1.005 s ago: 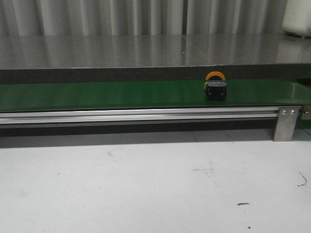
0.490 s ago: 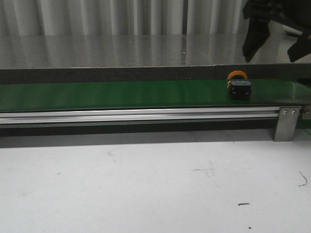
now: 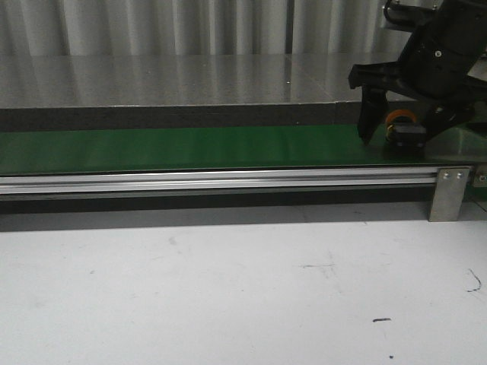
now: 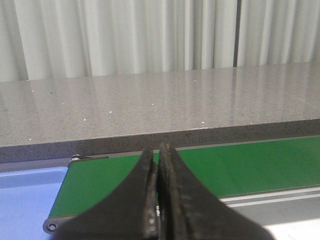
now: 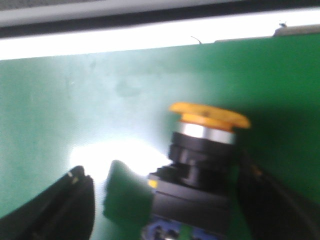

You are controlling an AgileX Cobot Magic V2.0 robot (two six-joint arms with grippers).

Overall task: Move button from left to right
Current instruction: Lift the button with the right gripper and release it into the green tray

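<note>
The button (image 3: 405, 134), with an orange cap on a black boxy body, lies on its side on the green conveyor belt (image 3: 190, 148) near its right end. My right gripper (image 3: 399, 137) is open and low over the belt, one finger on each side of the button. In the right wrist view the button (image 5: 200, 170) lies between the fingers (image 5: 75, 205), nearer one of them, with a gap on the other side. My left gripper (image 4: 159, 150) is shut and empty, above the belt's left end (image 4: 100, 182). It is out of the front view.
A grey stone counter (image 3: 190, 80) runs behind the belt, with curtains beyond. An aluminium rail (image 3: 213, 181) and a metal bracket (image 3: 449, 194) edge the belt's front. A white table (image 3: 228, 289) lies in front. A blue tray (image 4: 25, 195) sits at the belt's left end.
The button has travelled to the right along the belt. My right gripper has come down from above and now straddles it, still open.
</note>
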